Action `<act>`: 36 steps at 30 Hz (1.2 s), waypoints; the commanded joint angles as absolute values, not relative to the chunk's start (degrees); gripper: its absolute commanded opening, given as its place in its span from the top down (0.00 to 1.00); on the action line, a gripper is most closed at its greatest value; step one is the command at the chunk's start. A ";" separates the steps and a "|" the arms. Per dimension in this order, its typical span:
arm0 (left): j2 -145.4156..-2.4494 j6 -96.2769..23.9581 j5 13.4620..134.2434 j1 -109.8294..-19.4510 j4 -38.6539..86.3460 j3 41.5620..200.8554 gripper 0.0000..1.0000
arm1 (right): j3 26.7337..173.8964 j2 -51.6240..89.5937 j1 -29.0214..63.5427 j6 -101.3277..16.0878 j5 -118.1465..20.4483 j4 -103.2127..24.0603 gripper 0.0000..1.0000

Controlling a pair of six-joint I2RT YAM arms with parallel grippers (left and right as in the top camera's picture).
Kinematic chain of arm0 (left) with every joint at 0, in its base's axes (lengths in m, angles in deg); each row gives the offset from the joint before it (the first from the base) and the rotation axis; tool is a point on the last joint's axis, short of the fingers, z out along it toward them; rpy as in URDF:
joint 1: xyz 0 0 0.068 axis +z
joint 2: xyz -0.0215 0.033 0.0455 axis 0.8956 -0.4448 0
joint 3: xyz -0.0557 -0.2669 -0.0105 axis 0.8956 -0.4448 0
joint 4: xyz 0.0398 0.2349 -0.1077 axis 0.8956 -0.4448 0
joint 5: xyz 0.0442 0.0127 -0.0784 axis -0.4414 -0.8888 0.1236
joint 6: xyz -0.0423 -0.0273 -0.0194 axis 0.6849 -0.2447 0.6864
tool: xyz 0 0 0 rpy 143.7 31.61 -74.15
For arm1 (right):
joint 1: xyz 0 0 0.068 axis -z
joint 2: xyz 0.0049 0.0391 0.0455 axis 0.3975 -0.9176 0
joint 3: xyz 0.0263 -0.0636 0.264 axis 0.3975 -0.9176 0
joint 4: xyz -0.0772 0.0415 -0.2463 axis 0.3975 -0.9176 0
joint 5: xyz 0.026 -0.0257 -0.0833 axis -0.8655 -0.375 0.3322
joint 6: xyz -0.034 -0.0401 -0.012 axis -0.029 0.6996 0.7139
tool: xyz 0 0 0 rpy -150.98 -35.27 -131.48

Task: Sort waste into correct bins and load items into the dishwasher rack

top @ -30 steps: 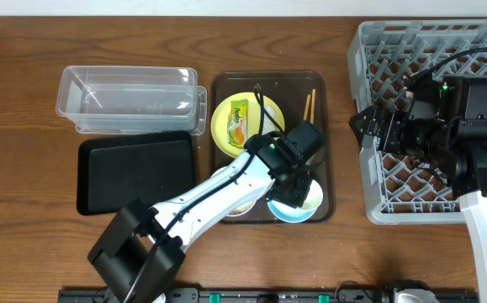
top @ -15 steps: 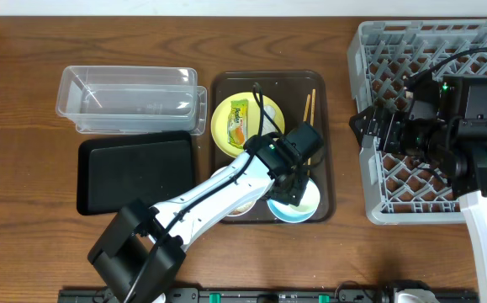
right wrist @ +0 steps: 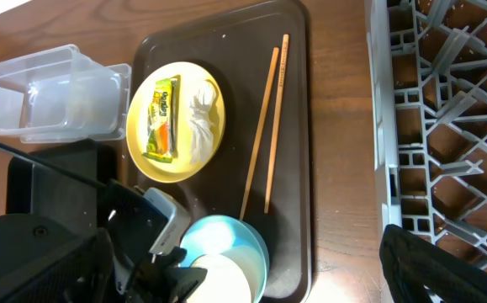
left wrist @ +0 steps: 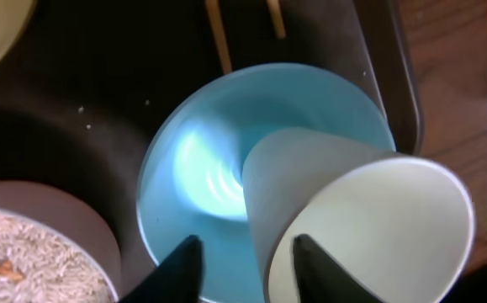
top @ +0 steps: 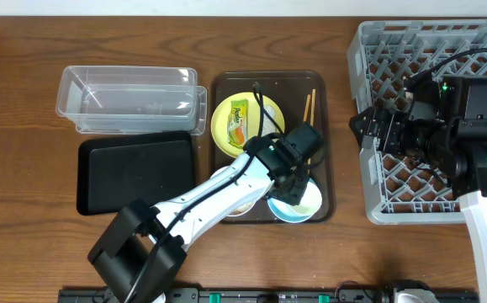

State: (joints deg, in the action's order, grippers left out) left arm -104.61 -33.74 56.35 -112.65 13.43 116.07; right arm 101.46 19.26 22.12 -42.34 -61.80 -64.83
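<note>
My left gripper (top: 298, 183) is open over the light blue bowl (top: 304, 208) on the brown serving tray. In the left wrist view its jaws (left wrist: 247, 248) straddle the wall of the small white cup (left wrist: 369, 210), which lies tilted in the blue bowl (left wrist: 193, 168); one finger is inside the cup. The white bowl (left wrist: 24, 252) of rice-like scraps is beside it, mostly hidden overhead by the arm. The yellow plate (top: 226, 135) holds the green wrapper (top: 239, 120) and white tissue (right wrist: 203, 118). The chopsticks (top: 309, 105) lie on the tray. My right gripper (top: 362, 128) is open and empty beside the rack (top: 369, 50).
The clear tub (top: 129, 99) and black tray (top: 134, 172) sit left of the brown serving tray (top: 327, 168). The right arm's body lies over the rack's middle. Bare wooden table shows between the serving tray and the rack.
My left gripper has shifted very slightly over the light blue bowl. The right arm has not moved.
</note>
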 commanded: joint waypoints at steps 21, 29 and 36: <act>-86.25 -34.88 68.56 -98.03 9.30 116.79 0.94 | 102.56 19.26 22.60 -31.32 -69.65 -63.98 0.02; -77.77 -39.36 110.29 -76.39 16.84 116.79 0.94 | 102.53 19.24 17.86 -22.38 -94.96 -56.05 0.09; -78.21 -39.32 129.89 -70.49 19.81 116.79 0.94 | 102.53 19.24 8.94 -22.45 -102.26 -43.76 0.12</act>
